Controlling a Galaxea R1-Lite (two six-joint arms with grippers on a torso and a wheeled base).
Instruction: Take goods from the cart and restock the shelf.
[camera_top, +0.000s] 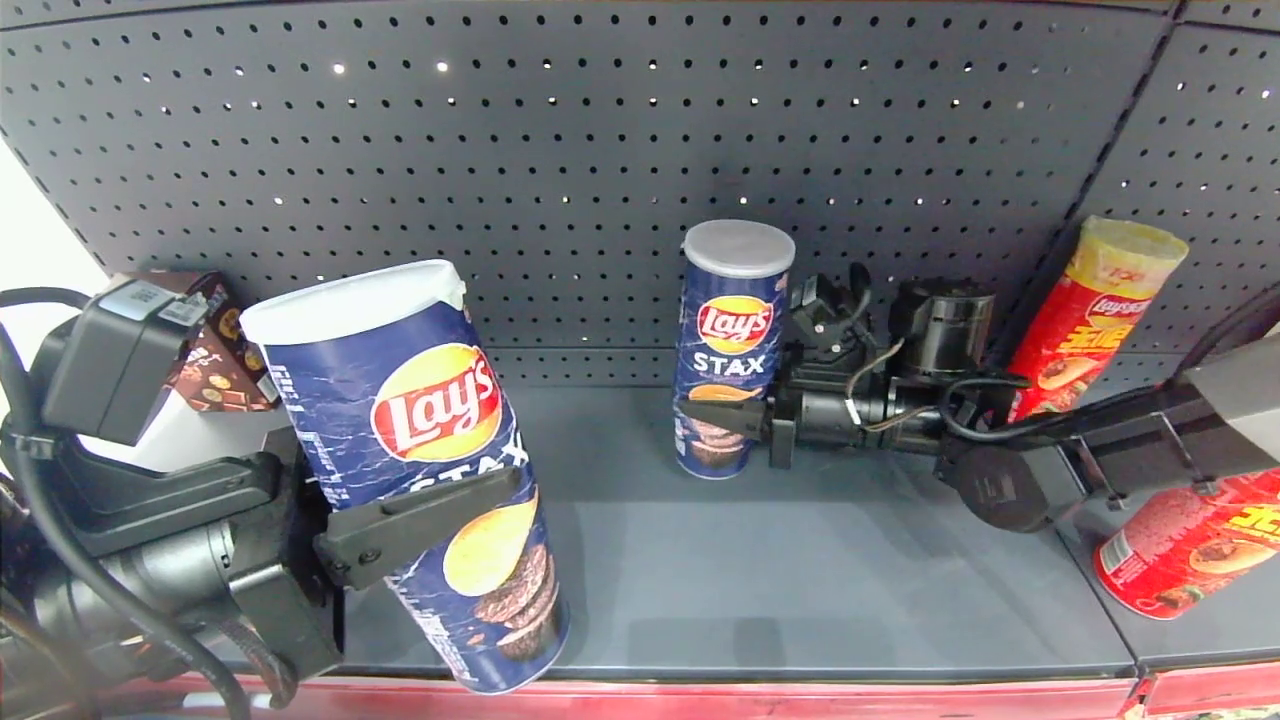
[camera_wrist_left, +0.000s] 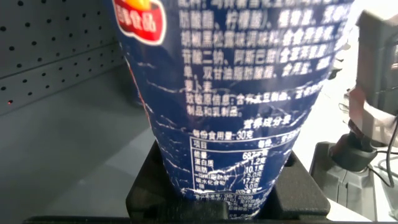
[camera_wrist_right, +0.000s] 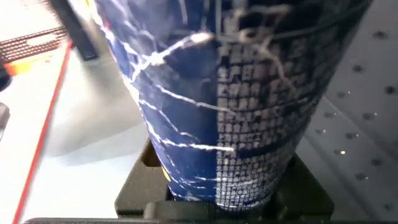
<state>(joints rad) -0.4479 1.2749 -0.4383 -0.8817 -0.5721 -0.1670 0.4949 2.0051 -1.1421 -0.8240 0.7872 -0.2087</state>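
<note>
Two dark blue chip cans are in my grippers over the grey shelf (camera_top: 800, 560). The near blue can (camera_top: 420, 450) leans tilted at the shelf's front left edge, with my left gripper (camera_top: 440, 500) shut around its lower half. In the left wrist view this can (camera_wrist_left: 236, 112) rises from between the fingers of the left gripper (camera_wrist_left: 227, 186). The far blue can (camera_top: 730, 340) stands upright near the back wall at mid shelf. My right gripper (camera_top: 725, 420) is shut on its lower part from the right. The right wrist view has that can (camera_wrist_right: 236, 93) in the right gripper (camera_wrist_right: 221, 186).
A red chip can (camera_top: 1095, 310) leans against the pegboard back wall (camera_top: 600, 150) at the back right. Another red can (camera_top: 1190, 540) stands on its base at the right. A brown snack box (camera_top: 215, 340) sits at the back left. The shelf's red front lip (camera_top: 800, 695) runs along the near edge.
</note>
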